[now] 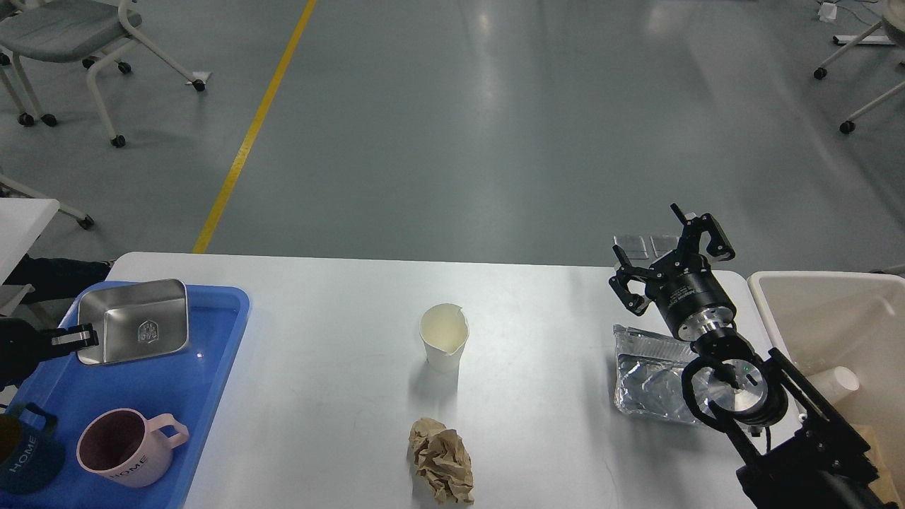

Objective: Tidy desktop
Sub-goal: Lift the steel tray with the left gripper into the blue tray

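Centrally, paper cup (pixel 444 345) mid desktop (pixel 318 353), clear of edges.

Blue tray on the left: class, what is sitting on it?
On the blue tray sit a metal container, held at its edge by the left gripper, a pink mug and a dark mug partly cut off by the frame.

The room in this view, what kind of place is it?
Probably a lab or workshop hall: a grey glossy floor with a yellow line, wheeled chairs, and a white desktop set with items for sorting.
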You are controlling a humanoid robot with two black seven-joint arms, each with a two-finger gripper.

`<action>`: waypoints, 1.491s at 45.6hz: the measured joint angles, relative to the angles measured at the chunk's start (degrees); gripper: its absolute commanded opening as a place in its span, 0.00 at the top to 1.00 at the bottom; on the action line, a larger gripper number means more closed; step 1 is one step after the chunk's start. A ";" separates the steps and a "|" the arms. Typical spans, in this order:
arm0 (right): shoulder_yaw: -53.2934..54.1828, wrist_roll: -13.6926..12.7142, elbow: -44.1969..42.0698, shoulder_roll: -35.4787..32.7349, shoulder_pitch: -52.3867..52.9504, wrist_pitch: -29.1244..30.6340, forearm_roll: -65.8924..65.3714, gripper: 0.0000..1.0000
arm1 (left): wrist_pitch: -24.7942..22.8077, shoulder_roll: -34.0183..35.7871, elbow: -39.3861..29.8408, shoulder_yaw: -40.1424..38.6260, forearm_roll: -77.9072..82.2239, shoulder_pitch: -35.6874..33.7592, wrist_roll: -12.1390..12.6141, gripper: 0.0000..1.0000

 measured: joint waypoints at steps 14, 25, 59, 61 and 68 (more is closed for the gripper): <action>0.02 0.08 -0.05 0.37 -0.33 0.17 0.01 0.00 | 1.41 -4.46 11.75 -0.06 -2.84 4.51 -0.87 1.00; 0.00 0.08 -0.06 0.41 -0.27 0.17 0.00 0.00 | 1.48 -11.26 19.28 -0.14 -4.78 7.90 -2.68 1.00; 0.17 0.08 0.23 0.57 -0.44 0.13 0.03 0.00 | 0.87 -15.95 22.52 -5.35 -10.20 8.39 -2.42 0.07; 0.16 0.08 0.23 0.57 -0.38 0.08 0.03 0.00 | 0.74 -15.68 22.40 -5.74 -10.33 8.11 -2.32 0.06; 0.09 0.08 0.23 0.59 -0.19 -0.01 0.03 0.00 | -1.75 -13.70 21.12 -10.56 -10.67 7.69 -2.06 0.05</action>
